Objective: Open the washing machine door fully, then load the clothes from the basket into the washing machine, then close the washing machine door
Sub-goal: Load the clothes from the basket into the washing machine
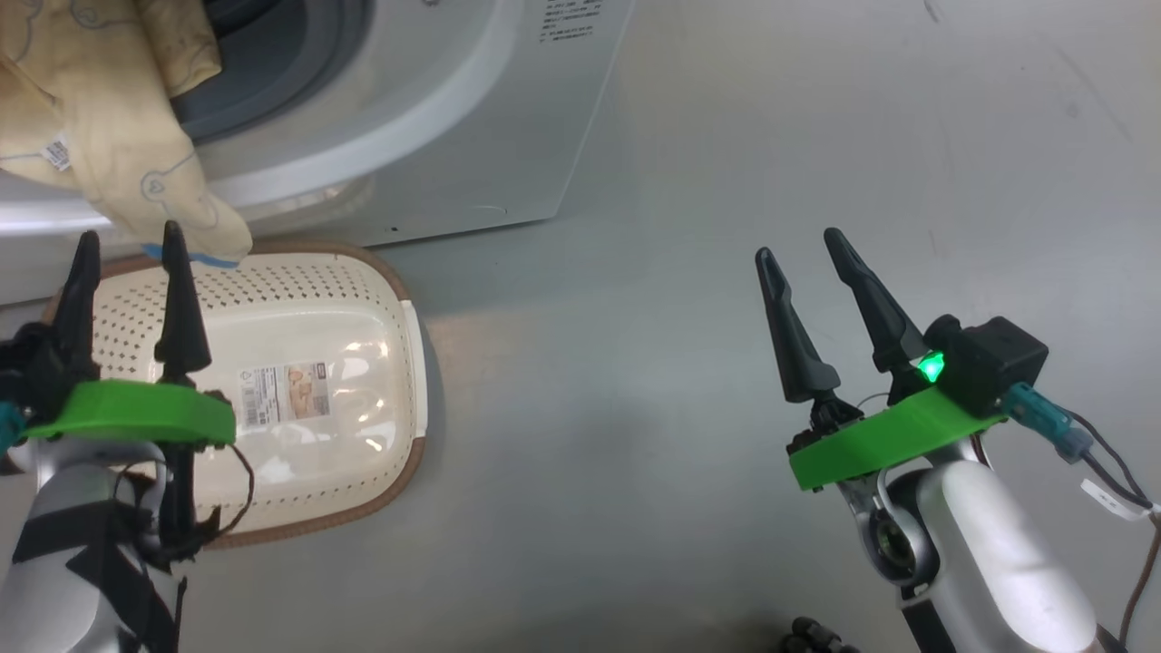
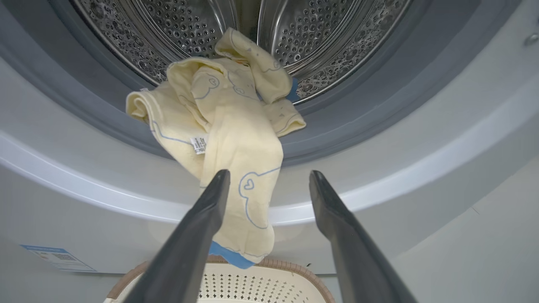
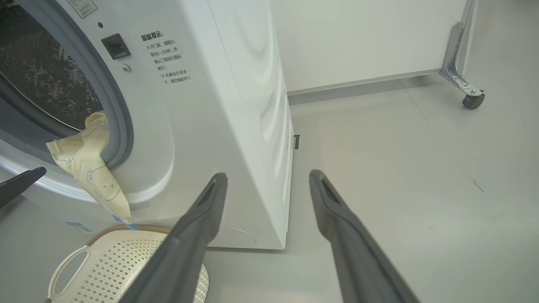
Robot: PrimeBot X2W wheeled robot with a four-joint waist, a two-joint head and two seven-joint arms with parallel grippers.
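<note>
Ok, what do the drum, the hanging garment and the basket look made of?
Perforated silver drum: probably polished steel, given mirror-like glints. Cream-yellow bear-print garment: soft matte cloth, judging by its folds and sewn tag. Cream perforated basket with brown rim: likely moulded plastic, glossy highlights on its floor.

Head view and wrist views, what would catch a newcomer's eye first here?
A cream-yellow garment with bear outlines hangs half out of the washing machine, draped over the grey rim of its mouth toward the basket below, whose labelled bottom lies bare. The left gripper is open right at the cloth's hanging end. The right gripper is open over the floor beside the machine.
</note>
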